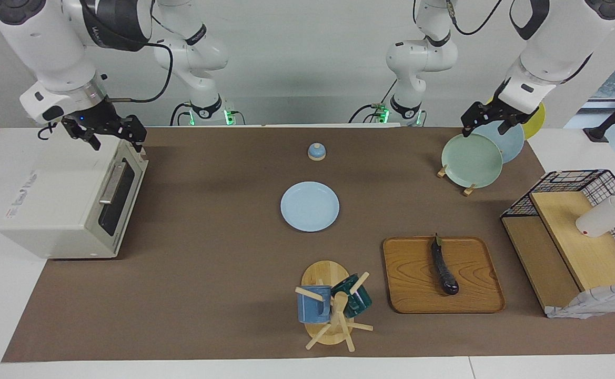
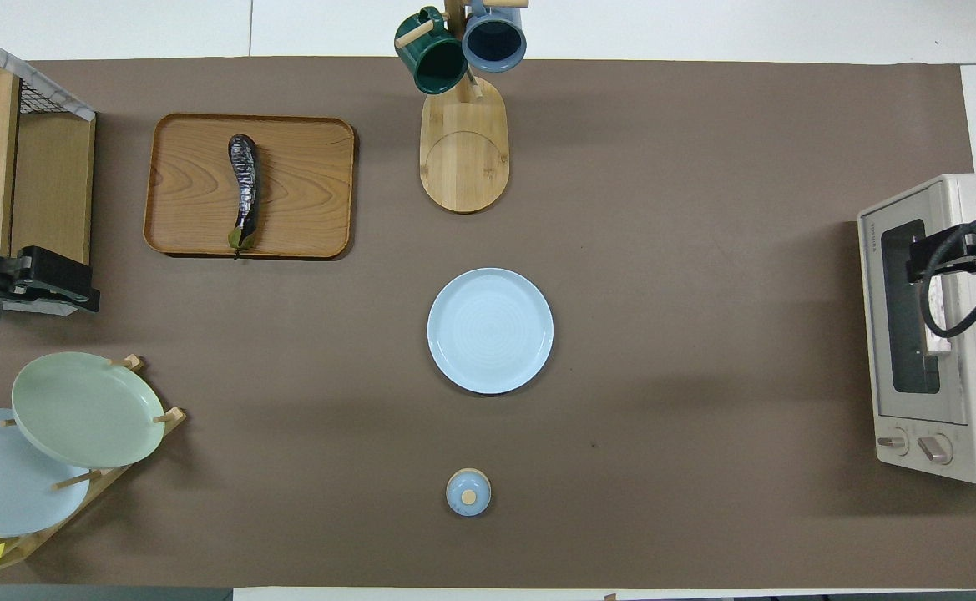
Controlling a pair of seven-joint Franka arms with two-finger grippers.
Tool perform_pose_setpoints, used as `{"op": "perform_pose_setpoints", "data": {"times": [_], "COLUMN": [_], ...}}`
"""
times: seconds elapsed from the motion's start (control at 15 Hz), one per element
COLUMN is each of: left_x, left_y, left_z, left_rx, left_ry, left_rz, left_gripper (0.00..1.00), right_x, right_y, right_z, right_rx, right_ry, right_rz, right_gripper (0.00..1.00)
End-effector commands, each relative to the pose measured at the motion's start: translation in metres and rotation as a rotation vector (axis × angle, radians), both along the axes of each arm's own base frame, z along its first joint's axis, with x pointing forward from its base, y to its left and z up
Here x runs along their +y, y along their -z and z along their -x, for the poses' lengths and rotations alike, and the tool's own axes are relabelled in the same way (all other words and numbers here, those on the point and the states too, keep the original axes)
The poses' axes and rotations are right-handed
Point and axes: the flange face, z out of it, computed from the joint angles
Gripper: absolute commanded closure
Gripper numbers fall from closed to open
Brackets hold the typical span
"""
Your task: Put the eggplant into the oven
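on the tray [image 1: 417, 284], eggplant [image 1: 444, 267] (well apart from left gripper [image 1: 489, 120])

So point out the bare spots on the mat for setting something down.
Bare mat lies between the light blue plate and the oven, and between plate and plate rack. Crowded: the tray holding the eggplant, beside the mug stand.

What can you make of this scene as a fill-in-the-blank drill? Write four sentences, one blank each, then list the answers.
1. The eggplant lies on the wooden ____.
2. The oven door is ____.
3. The right pincer hangs over the ____.
4. The left pincer hangs over the rack of standing ____.

Answers: tray; shut; oven; plates
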Motion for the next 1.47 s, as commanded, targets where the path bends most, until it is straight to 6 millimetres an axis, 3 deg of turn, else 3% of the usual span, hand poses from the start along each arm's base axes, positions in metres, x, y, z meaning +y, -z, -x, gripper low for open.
{"op": "perform_pose_setpoints", "data": {"times": [0.0,0.8,1.07,1.13,1.27,1.4], "left_x": [0.003,-0.003,-0.004,-0.004,-0.006,-0.008], "left_y": [-0.004,0.003,0.025,0.042,0.060,0.085], "left_z": [-0.005,-0.012,-0.049,-0.065,-0.102,-0.140], "left_rx": [-0.015,-0.111,-0.129,-0.102,-0.086,-0.064], "left_ry": [0.007,0.005,-0.005,-0.004,-0.001,-0.001], "left_rz": [0.000,0.006,0.037,0.036,0.042,0.047], "left_gripper": [0.00,0.00,0.00,0.00,0.00,0.00], "right_x": [0.001,0.009,0.006,0.006,0.006,0.006], "right_y": [-0.004,-0.007,-0.004,-0.001,0.000,0.005], "right_z": [-0.001,0.000,0.003,0.004,0.005,0.010], "right_rx": [-0.018,-0.031,-0.025,-0.015,-0.010,0.003], "right_ry": [0.016,-0.003,-0.028,-0.064,-0.090,-0.117], "right_rz": [-0.021,-0.008,-0.015,-0.019,-0.020,-0.027], "right_gripper": [0.00,0.00,0.02,0.40,0.96,1.00]}}
